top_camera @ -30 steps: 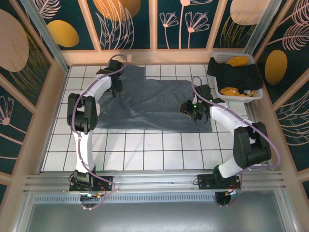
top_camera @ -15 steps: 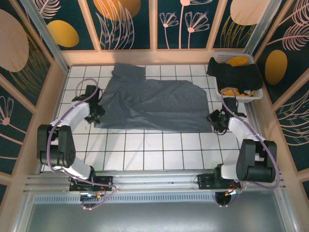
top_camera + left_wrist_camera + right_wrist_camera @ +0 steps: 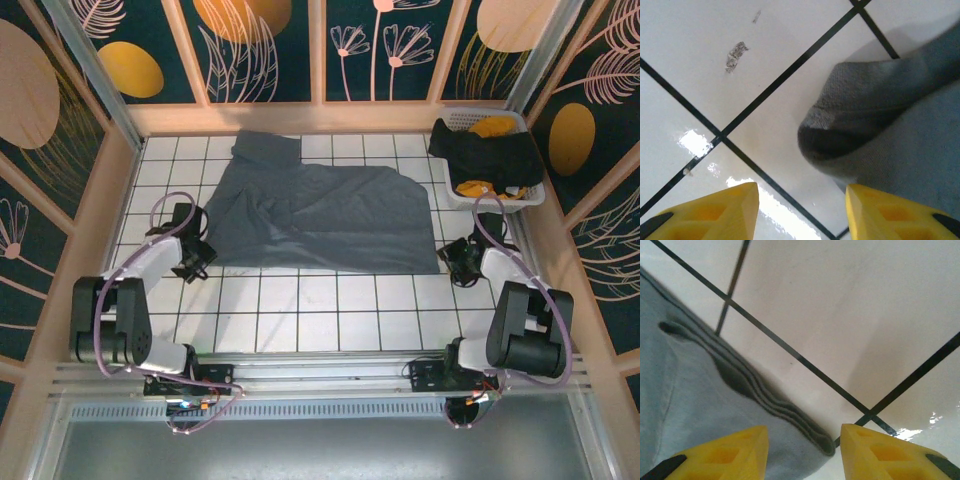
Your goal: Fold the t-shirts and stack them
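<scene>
Where patterned walls [image 3: 270, 50] of dark teal, drawn with pale plants and gold ovals in light wooden frames, close off three sides, the counter [image 3: 300, 310] lies white-tiled with dark grout lines, glossy enough to throw back glare. A metal rail [image 3: 320, 375] runs along its near edge. The slate t-shirt [image 3: 320, 215] lies spread and wrinkled across the far middle of the counter, one sleeve reaching towards the far edge. At the far right corner stands the white laundry basket [image 3: 452, 117], with a black t-shirt [image 3: 490, 150] draped over it and a mustard t-shirt [image 3: 492, 126] inside. The left hand [image 3: 190, 262] hangs low just beside the slate t-shirt's near left corner, its yellow fingers [image 3: 730, 210] spread and pinching nothing. The right hand [image 3: 458, 262] sits at the near right corner, likewise spread and empty, over the hem's edge.
</scene>
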Robot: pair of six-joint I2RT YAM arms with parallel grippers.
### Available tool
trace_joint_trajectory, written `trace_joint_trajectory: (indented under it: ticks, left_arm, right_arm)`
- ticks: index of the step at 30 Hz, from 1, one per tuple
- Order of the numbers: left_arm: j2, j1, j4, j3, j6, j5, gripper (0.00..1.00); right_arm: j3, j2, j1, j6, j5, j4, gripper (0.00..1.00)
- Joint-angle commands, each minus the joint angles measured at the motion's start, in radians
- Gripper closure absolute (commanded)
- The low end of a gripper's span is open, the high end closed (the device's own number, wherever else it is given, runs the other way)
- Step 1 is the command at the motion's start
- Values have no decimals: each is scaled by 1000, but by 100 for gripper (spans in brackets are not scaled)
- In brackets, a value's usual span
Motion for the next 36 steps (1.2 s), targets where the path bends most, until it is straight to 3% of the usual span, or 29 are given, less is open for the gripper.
trace_joint_trajectory:
  ticks: [1, 5, 11, 16, 19, 22, 27, 33, 36]
  left_arm:
    - [36, -2, 42, 59, 37, -46, 49]
    - [98, -2, 39, 98, 85, -69, 52]
    - [157, -2, 16, 140, 184, -196, 58]
    - [169, -2, -4, 146, 206, -209, 61]
    - [122, -2, -35, 150, 183, -189, 60]
    - [-3, -3, -49, 118, 124, -157, 53]
    - [-106, -9, -3, 34, 24, -14, 50]
    - [3, -11, 61, 8, 49, 86, 53]
    - [86, -10, 45, 44, 78, 34, 55]
  right_arm:
    - [-14, 15, -7, 15, -20, 26, 57]
    - [8, 48, 1, 20, -28, 28, 58]
    - [22, 59, 35, 41, 0, -8, 59]
    - [30, 35, 73, 57, 28, -46, 59]
    - [34, 12, 85, 62, 40, -64, 58]
    - [27, -11, 86, 59, 46, -65, 58]
    - [16, 6, 90, 47, 40, -48, 58]
    - [45, 49, 100, 30, 49, -44, 58]
    - [57, 71, 103, 25, 52, -47, 58]
